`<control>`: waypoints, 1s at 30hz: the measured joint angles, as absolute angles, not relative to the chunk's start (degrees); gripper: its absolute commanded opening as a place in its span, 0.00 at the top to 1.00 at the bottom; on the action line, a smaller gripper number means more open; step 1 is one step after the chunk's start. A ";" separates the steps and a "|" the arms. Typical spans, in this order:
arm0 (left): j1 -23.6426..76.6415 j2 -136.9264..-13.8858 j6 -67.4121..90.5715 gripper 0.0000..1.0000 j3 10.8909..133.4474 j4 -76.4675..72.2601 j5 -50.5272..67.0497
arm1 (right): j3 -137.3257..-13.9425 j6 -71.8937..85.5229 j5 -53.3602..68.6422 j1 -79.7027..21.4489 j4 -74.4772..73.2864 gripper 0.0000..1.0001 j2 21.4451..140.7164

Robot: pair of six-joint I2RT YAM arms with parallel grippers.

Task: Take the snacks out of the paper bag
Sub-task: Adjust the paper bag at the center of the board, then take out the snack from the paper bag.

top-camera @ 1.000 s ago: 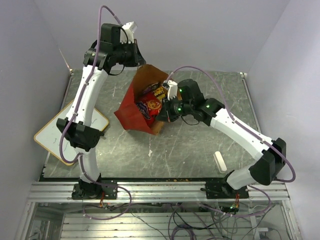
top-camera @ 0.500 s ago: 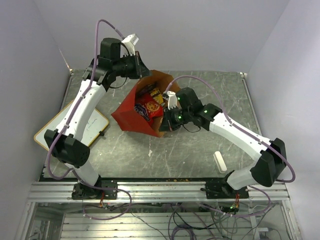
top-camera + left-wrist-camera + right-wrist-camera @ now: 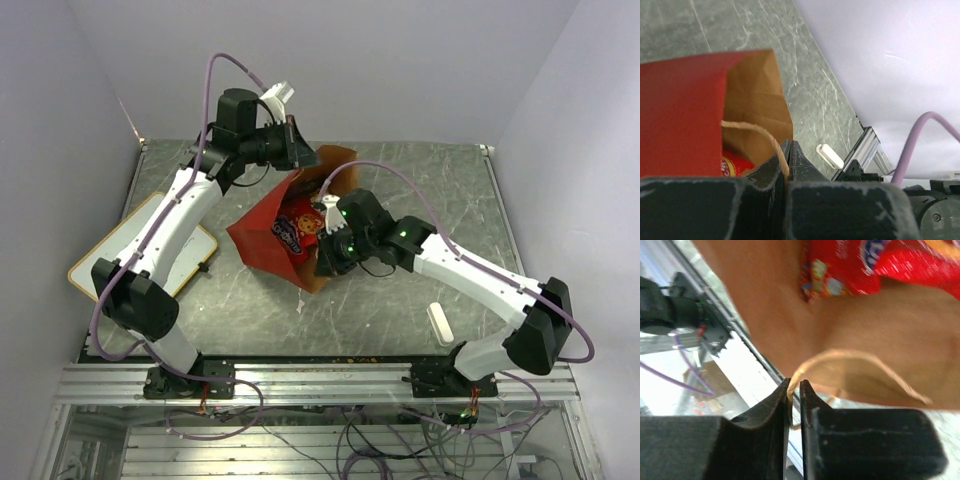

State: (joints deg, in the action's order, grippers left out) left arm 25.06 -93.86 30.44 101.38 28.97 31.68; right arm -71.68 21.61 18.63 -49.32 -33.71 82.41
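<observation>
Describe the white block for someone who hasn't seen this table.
On the green marbled table, look to the near right, beside the right arm. The white block lies flat there on its own: small, pale and oblong, well apart from the red paper bag at centre.

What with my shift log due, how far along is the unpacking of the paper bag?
Done: nothing is out yet; no snack shows on the table. In hand: the left gripper pinches the far handle, holding the paper bag open and tilted; the right gripper is letting go of the near handle. Left: the red packet, and whatever lies with it, must come out.
</observation>
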 measured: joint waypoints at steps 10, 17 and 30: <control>25.89 -91.44 31.73 0.93 96.12 27.86 32.01 | -72.03 18.74 0.60 -49.19 -47.44 0.40 70.19; 25.93 -89.34 31.14 0.93 96.14 29.95 32.01 | -85.21 8.40 -7.01 -49.19 -53.36 0.25 73.91; 25.98 -89.32 31.97 0.93 98.26 33.85 31.77 | -75.42 -37.08 8.73 -49.45 -34.28 0.22 78.26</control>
State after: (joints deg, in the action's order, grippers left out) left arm 25.98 -89.32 31.97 98.26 33.85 31.77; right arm -75.42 -37.08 8.73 -49.45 -34.28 78.26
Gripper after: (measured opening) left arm 0.076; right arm 0.771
